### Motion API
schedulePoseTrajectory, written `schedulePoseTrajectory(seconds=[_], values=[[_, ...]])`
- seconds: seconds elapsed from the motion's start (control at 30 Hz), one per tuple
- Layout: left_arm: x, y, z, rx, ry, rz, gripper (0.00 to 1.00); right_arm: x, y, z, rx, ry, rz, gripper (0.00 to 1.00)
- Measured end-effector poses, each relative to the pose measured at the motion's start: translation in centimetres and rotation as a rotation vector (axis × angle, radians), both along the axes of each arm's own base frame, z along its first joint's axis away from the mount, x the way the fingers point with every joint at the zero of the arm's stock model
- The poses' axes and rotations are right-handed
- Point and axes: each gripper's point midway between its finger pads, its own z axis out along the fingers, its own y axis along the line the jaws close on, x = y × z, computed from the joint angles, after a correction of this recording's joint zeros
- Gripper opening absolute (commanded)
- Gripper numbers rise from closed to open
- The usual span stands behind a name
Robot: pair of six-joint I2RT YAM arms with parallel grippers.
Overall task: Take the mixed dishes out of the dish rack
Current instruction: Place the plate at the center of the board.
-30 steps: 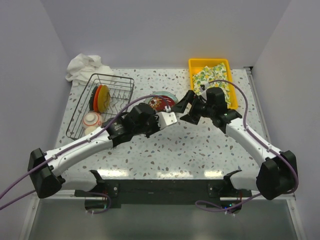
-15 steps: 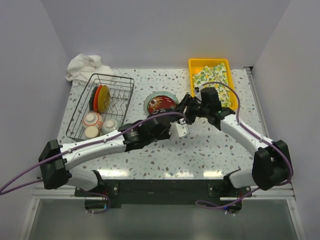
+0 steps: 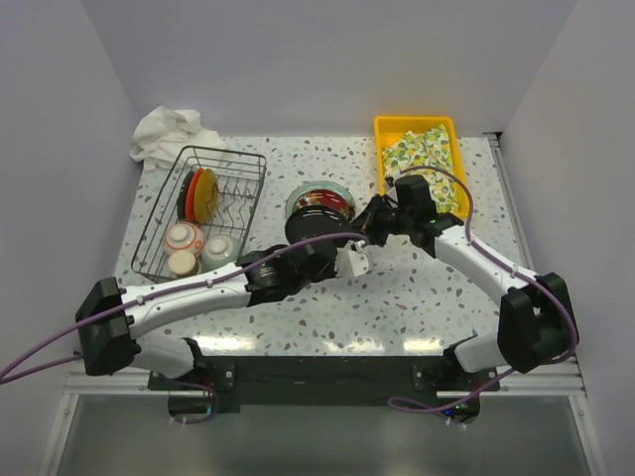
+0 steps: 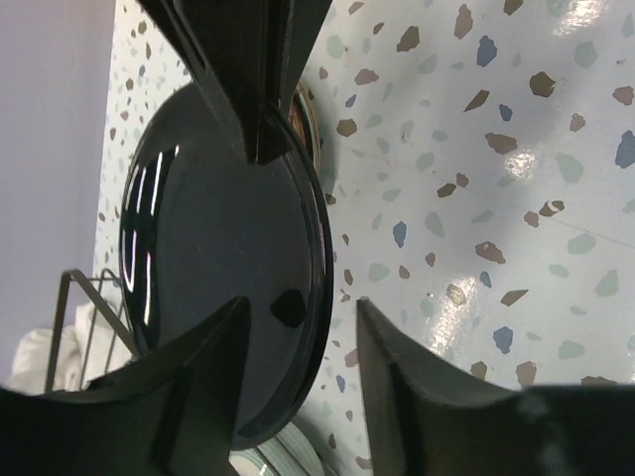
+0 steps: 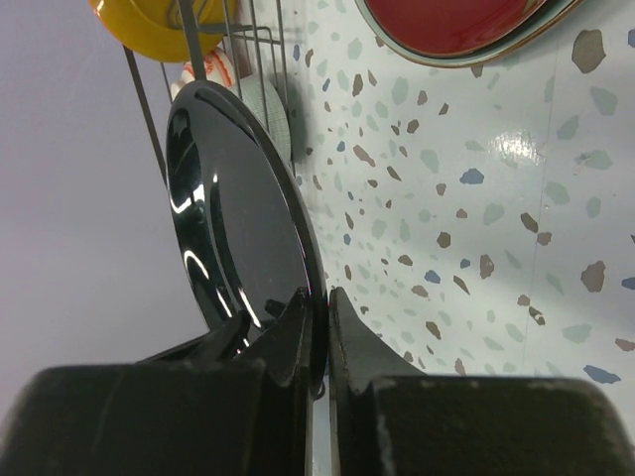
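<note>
Presently gripped: dark plate (image 5: 233, 238), held tilted.
State of right end effector (image 5: 317, 297): clenched on the rim of the dark plate, one jaw on each face.
State of left end effector (image 4: 301, 300): released, jaws spread and straddling the same rim opposite the right end effector, clear of the rim on at least one side.
Place of dark plate: outside the rack, near the middle of the worktop (image 3: 417, 288), at 3 o'clock from the rack and over the near part of the stack; contact at its lower edge impossible to tell.
Stack: dark red patterned plate (image 5: 466, 25) lying flat in a pale green plate (image 5: 437, 59), on the worktop, at 12 o'clock from the left end effector.
Place of dish rack (image 3: 223, 151): 10 o'clock area of the worktop.
Far end of rack: orange plate (image 3: 195, 188) and yellow plate (image 3: 207, 195), upright between the tines, touching or nearly so.
Near end of rack: red-white patterned bowl (image 3: 182, 236), whitish cup (image 3: 182, 262) at its 6 o'clock, grey cup (image 3: 218, 248) at its 4 o'clock.
Yellow tray (image 3: 417, 120): 1 o'clock corner, lemon-print cloth (image 3: 422, 154) inside.
White cloth (image 3: 169, 134): bunched at 11 o'clock, just beyond the rack.
</note>
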Motion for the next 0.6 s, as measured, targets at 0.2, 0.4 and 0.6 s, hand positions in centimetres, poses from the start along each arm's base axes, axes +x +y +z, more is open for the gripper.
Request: schedulePoseTrajectory(seconds=[0.2, 0.4, 0.6], values=[[-0.1, 1.7, 0.1, -0.022, -0.001, 0.060, 0.92, 0.9, -0.2, -0.6, -0.029, -0.020, -0.018, 0.00], [0.5, 4.2, 2.1, -0.155, 0.016, 0.174, 1.00, 3.7, -0.1, -3.2, -0.100, -0.022, -0.058, 0.00], [3.6, 11.4, 5.8, -0.390, 0.016, 0.440, 1.00, 7.6, 0.2, -6.0, -0.163, -0.038, -0.090, 0.00]])
